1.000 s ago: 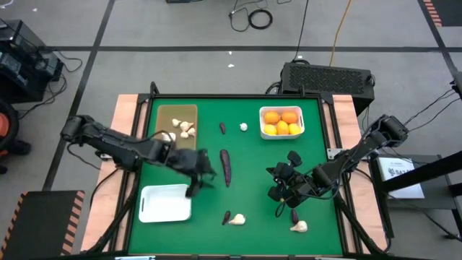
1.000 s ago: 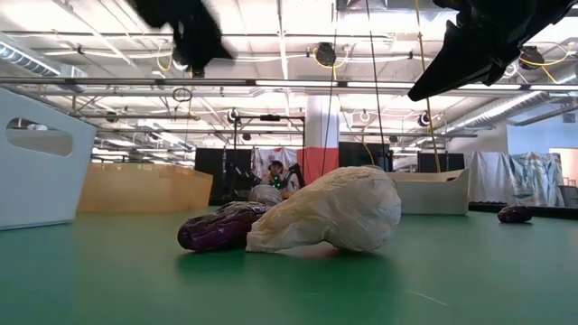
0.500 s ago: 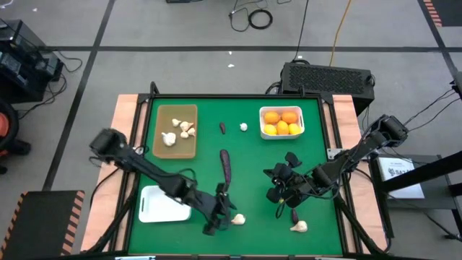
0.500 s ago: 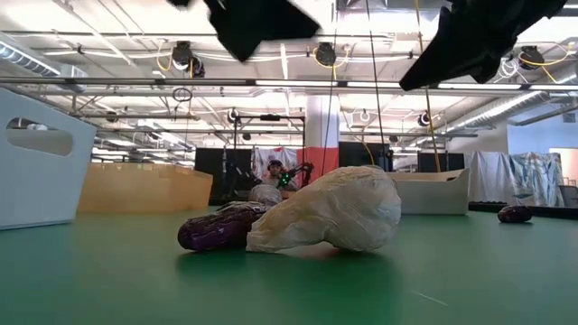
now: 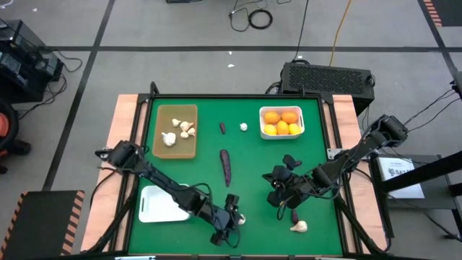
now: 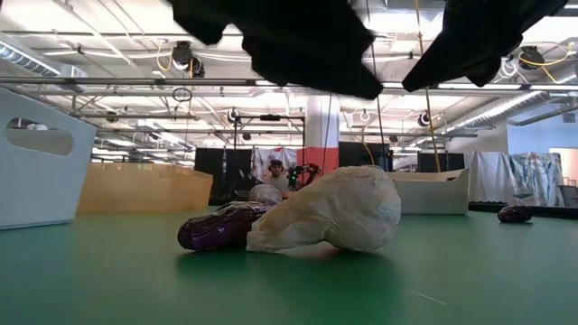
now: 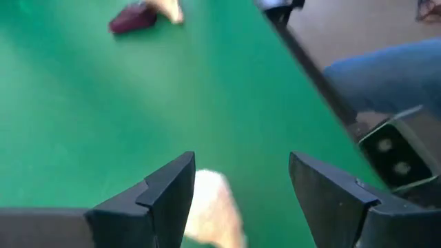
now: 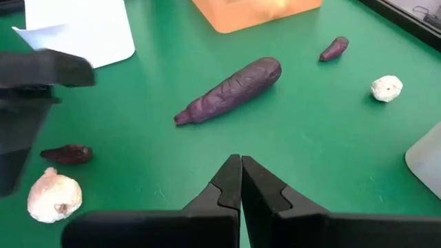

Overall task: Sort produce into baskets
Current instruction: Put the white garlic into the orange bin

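Observation:
My left gripper (image 5: 231,219) hangs open above a cream garlic bulb (image 5: 239,218) near the table's near edge. In the left wrist view the bulb (image 7: 213,215) shows below and between the fingers, and the low view shows a gap above the bulb (image 6: 330,212). A small dark purple piece (image 6: 217,226) lies against that bulb. My right gripper (image 8: 240,182) is shut and empty over the table's right half (image 5: 276,190). A long purple eggplant (image 5: 226,166) lies at mid-table. The white tray (image 5: 281,121) holds oranges, the tan tray (image 5: 175,130) holds garlic, and the other white tray (image 5: 162,204) holds nothing.
A purple piece (image 5: 294,215) and a garlic bulb (image 5: 298,227) lie at the near right. A small purple piece (image 5: 222,128) and a garlic bulb (image 5: 244,127) lie between the far trays. Bare green mat lies around the long eggplant.
My left gripper has swung from beside the tan tray toward the table's near edge and to the right. It now hangs over the garlic bulb and the purple piece. The produce has not moved.

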You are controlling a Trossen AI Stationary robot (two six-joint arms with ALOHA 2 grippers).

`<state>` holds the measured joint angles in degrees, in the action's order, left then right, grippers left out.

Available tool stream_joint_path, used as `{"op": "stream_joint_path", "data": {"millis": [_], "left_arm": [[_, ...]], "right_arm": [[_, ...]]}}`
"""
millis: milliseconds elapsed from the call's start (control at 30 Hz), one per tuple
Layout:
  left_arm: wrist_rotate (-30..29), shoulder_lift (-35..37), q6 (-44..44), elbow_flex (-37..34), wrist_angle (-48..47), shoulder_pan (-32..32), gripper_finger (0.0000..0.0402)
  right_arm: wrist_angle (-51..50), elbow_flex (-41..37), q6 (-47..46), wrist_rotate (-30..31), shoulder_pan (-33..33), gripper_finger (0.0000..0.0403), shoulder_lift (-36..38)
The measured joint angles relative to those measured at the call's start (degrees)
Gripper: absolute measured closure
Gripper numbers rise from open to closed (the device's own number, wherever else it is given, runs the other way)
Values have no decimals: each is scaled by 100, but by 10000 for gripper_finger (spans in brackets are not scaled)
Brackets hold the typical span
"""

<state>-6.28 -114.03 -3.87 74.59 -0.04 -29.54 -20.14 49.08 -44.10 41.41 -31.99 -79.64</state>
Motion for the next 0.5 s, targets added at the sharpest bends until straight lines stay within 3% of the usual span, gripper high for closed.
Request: {"op": "stream_joint_path", "data": {"millis": [133, 500], "left_arm": [[4, -10, 23, -7, -116, 31, 149], [-149, -325, -10, -6, 157, 125, 59]], "right_arm": [[-11, 0, 24, 2, 0, 403, 0], [-44, 0, 44, 4, 0, 403, 0]]}}
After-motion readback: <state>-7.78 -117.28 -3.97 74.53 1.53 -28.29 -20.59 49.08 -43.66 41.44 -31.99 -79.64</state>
